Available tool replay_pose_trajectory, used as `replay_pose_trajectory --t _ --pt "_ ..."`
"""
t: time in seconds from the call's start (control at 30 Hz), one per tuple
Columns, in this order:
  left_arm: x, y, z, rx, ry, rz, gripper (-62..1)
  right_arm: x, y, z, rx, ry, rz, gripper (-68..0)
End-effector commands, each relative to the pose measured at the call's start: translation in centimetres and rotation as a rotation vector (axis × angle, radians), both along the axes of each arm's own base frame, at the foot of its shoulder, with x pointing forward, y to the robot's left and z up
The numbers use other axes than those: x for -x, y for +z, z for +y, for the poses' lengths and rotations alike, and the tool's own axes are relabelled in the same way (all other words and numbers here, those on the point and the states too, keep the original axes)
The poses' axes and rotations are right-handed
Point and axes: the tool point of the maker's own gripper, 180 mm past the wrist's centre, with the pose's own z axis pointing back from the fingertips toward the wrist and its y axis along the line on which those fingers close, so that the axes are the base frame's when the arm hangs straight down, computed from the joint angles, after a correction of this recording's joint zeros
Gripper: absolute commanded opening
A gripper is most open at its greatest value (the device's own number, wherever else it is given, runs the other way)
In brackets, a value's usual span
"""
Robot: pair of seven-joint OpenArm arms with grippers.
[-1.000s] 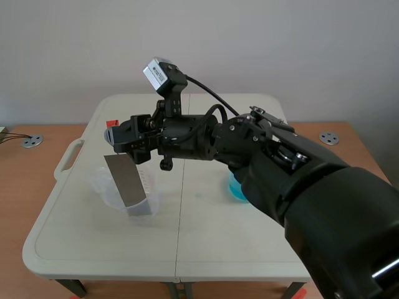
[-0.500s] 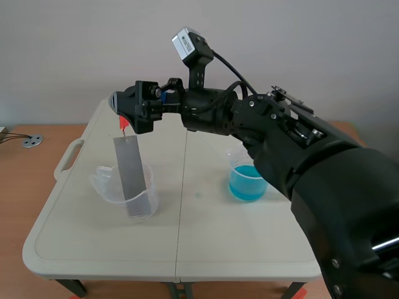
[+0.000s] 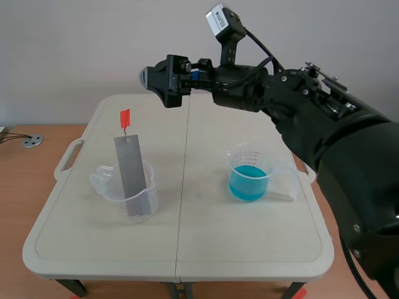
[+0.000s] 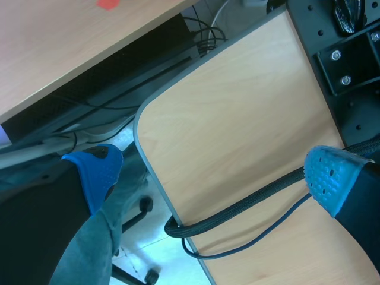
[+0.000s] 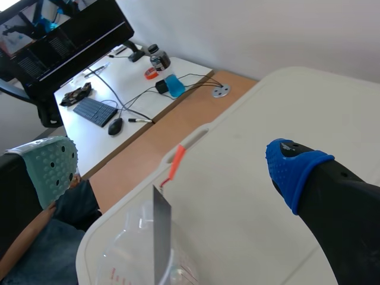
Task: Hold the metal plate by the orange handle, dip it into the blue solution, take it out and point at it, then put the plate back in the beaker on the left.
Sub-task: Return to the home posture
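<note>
Right gripper [image 3: 159, 81] hangs open and empty high over the table's far side. Metal plate [image 3: 129, 168] stands leaning in the left beaker [image 3: 103, 184], its orange handle [image 3: 124, 118] upward, free for gripping; blue solution [image 3: 247, 185] sits in the right beaker [image 3: 235, 159].

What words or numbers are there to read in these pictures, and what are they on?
None can be read.
Left beaker: red measuring marks, too blurred to read.
Beaker with blue solution: faint measuring marks, too small to read.
Camera on the right arm: pale label, too small to read.
</note>
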Motion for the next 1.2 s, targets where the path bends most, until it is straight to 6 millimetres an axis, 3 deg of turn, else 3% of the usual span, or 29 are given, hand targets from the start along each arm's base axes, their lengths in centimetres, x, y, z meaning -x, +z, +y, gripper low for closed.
replay_pose_trajectory --t 0.0,0.13,0.3,0.47,0.57,0.77,0.93,1.17 --pt "-0.2 0.5 0.5 -0.024 0.002 -0.013 1.4 -0.7 1.2 -1.6 -0.013 -0.021 -0.038 -1.1" --pt "-2.8 4.1 5.4 -0.135 0.139 -0.169 1.4 -0.9 0.9 -4.5 0.034 -0.058 -0.055 -1.1" --pt "-7.9 12.6 10.9 -0.249 0.227 -0.429 1.4 0.2 0.6 -7.6 0.117 -0.074 -0.096 -1.1" --pt "-13.1 21.5 12.5 -0.310 0.195 -0.682 1.4 2.4 0.1 -10.5 0.185 -0.095 -0.122 -1.1" --pt "-16.0 24.7 10.9 -0.276 0.117 -0.781 1.4 4.0 -0.3 -12.1 0.217 -0.112 -0.126 -1.1" --pt "-20.7 28.2 6.4 -0.102 -0.008 -0.879 1.4 7.0 -0.2 -14.0 0.260 -0.125 -0.134 -1.1" --pt "-23.4 28.9 3.7 -0.007 -0.060 -0.911 1.4 9.3 0.2 -14.2 0.283 -0.116 -0.150 -1.1" --pt "-25.5 28.8 -2.5 0.153 -0.173 -0.955 1.4 12.7 -0.6 -13.4 0.308 -0.077 -0.115 -1.1"
